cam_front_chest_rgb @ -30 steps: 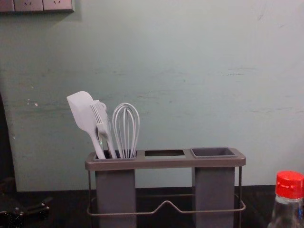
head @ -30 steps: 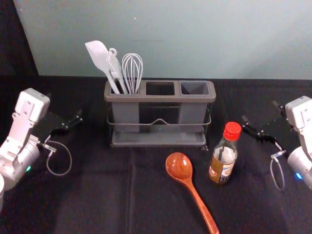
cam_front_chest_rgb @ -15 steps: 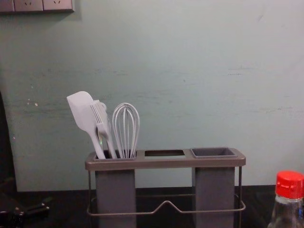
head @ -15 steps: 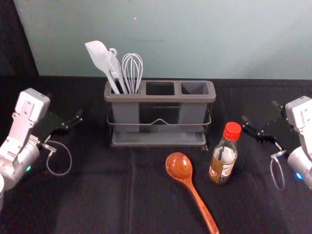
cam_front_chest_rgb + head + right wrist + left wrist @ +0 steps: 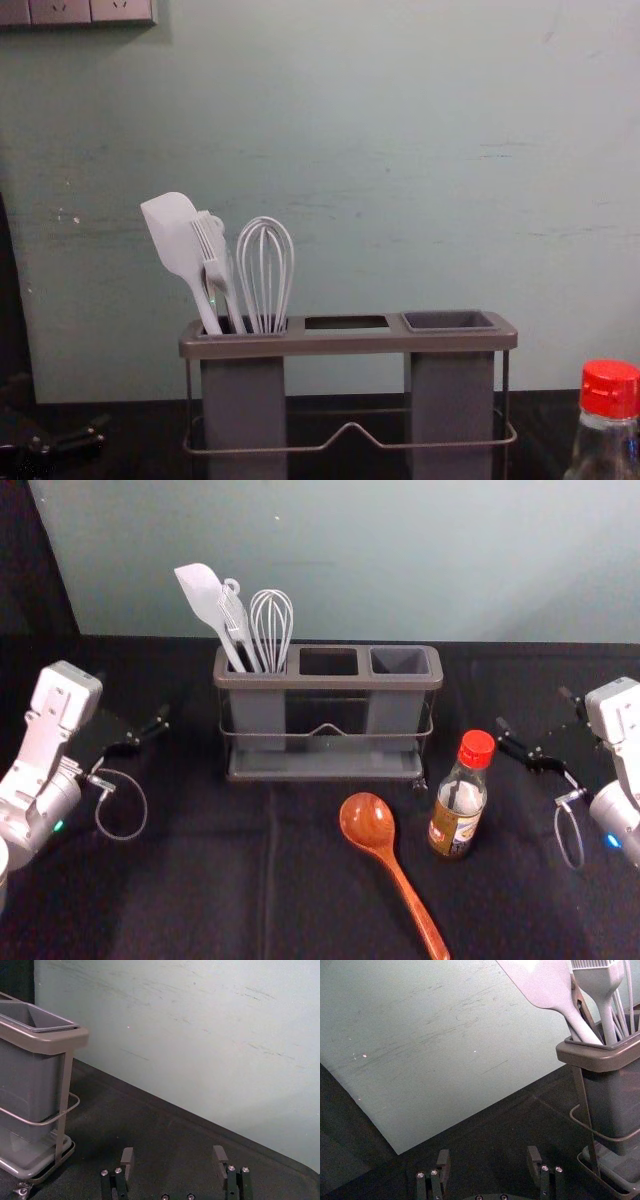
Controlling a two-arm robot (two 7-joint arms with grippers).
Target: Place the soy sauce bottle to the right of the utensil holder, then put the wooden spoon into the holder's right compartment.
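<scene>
In the head view, the round, red-capped glass soy sauce bottle (image 5: 459, 825), lower right, should be gently hugged upright by the right gripper (image 5: 535, 709), middle right, fingers spread, with the left gripper (image 5: 132, 697) left idle, middle left.

Recorded as unreadable throughout. On the small, multicoloured, wraparound label (image 5: 463, 827) of the clear, narrow-necked soy sauce bottle (image 5: 462, 798): printed too finely to make out. On the front of the bright red, cylindrical cap (image 5: 610, 389): marked faintly, too indistinct to decipher.
</scene>
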